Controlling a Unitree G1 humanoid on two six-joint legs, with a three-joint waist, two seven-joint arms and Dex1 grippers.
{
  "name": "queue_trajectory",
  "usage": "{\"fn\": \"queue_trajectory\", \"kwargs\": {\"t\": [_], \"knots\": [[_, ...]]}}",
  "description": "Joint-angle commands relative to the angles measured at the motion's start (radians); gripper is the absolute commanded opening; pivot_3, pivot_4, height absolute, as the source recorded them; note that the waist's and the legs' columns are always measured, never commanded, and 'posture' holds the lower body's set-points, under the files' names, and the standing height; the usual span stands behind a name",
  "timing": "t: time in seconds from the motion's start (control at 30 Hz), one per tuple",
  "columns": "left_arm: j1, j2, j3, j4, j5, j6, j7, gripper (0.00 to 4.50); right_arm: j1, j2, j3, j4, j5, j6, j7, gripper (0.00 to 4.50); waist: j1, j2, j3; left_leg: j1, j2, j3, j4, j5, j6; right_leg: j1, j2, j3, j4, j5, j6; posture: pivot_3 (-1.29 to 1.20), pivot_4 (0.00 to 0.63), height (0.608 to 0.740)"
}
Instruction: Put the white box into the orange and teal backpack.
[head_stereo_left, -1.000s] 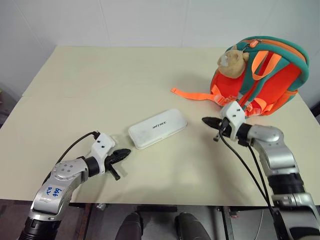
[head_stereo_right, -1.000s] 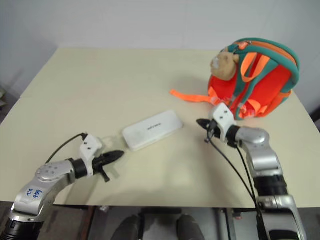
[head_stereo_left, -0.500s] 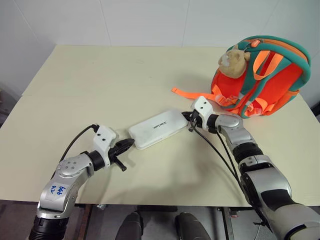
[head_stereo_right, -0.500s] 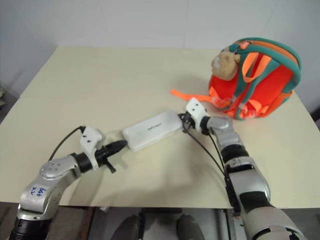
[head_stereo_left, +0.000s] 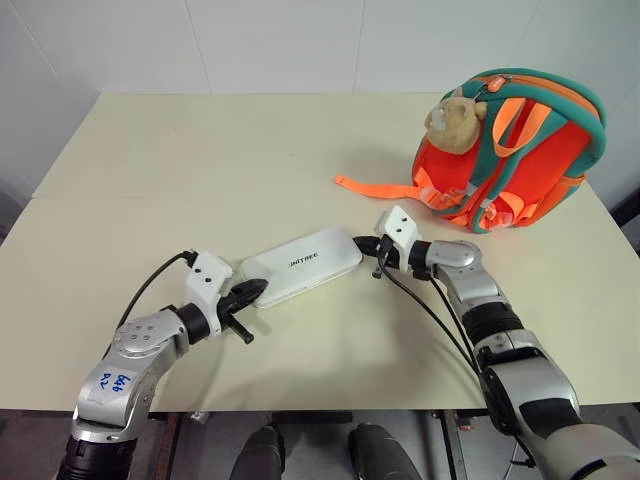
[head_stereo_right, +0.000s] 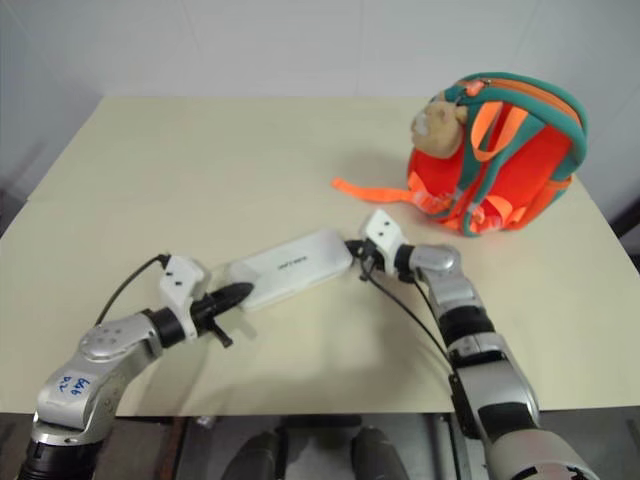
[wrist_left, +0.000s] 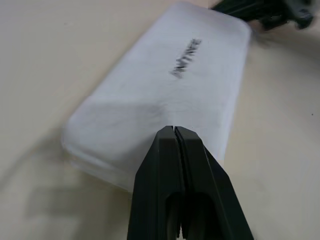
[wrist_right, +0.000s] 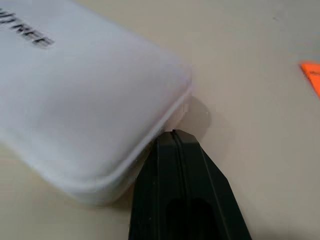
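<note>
The white box (head_stereo_left: 302, 267) lies flat on the cream tabletop (head_stereo_left: 180, 170), near its middle, set at a slant with its dark lettering facing up. The left claw (head_stereo_left: 258, 289) has its two black fingers pressed together and its tip is against the box's nearer short end; it grips nothing. In the left wrist view the closed fingertips (wrist_left: 174, 135) overlap the near edge of the lid. The right claw (head_stereo_left: 362, 242) is likewise fully closed and empty, with its tip at the box's far short end; the right wrist view shows the fingertips (wrist_right: 173, 137) right at the box's rounded corner, apparently touching its rim. The box therefore sits between the two closed claws, one at each end.

The orange and teal backpack (head_stereo_left: 520, 150) stands upright toward the far right corner of the tabletop, well apart from the box. A tan plush animal (head_stereo_left: 452, 113) hangs at its upper front. A loose orange webbing strap (head_stereo_left: 375, 187) trails from the backpack's base across the tabletop toward the middle, lying between the backpack and the box's far end, near the right claw but apart from it.
</note>
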Motion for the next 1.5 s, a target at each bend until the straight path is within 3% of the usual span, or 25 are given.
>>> {"fn": "queue_trajectory", "kwargs": {"t": [0.03, 0.2, 0.7, 1.07, 1.5], "knots": [[0.009, 0.007, 0.045, -0.016, 0.009, 0.001, 0.031, 0.04, 0.027, -0.017, -0.009, -0.095, 0.022, 0.044, 0.007, 0.01, -0.003, 0.000, 0.000, 0.000, 0.000, 0.000, 0.000, -0.001, 0.002, 0.000, 0.000, 0.000, 0.000, 0.000, 0.000, 0.00, 0.150, 0.740], [0.033, -0.017, 0.084, -0.059, 0.042, 0.047, 0.137, 0.04, 0.060, -0.019, -0.010, -0.143, 0.027, 0.079, -0.003, 0.01, -0.003, 0.000, 0.000, 0.001, -0.001, 0.000, 0.001, -0.001, 0.002, 0.000, 0.000, 0.000, 0.002, 0.000, 0.000, 0.00, 0.150, 0.740], [-0.027, -0.036, -0.005, 0.006, 0.041, 0.064, 0.112, 0.04, 0.093, -0.003, 0.001, -0.243, 0.051, 0.149, -0.005, 0.01, -0.001, 0.000, 0.000, 0.000, -0.001, 0.000, 0.000, -0.001, 0.002, 0.000, 0.000, 0.000, 0.002, 0.000, 0.000, 0.00, 0.150, 0.740], [-0.018, -0.001, -0.004, 0.016, 0.007, 0.063, 0.019, 0.04, 0.314, -0.093, 0.015, -0.667, 0.159, 0.420, 0.070, 0.01, 0.016, 0.000, 0.000, 0.000, -0.001, 0.000, 0.000, -0.001, 0.002, 0.000, 0.000, 0.000, -0.001, 0.000, 0.000, 0.00, 0.150, 0.740], [0.007, 0.044, -0.048, -0.033, -0.059, 0.092, -0.138, 0.04, 0.604, -0.231, -0.104, -1.118, 0.289, 0.722, -0.010, 0.01, 0.050, 0.000, 0.000, -0.001, -0.002, 0.000, -0.001, -0.002, 0.004, 0.000, -0.002, 0.000, -0.004, 0.000, 0.000, 0.00, 0.150, 0.740]]}}
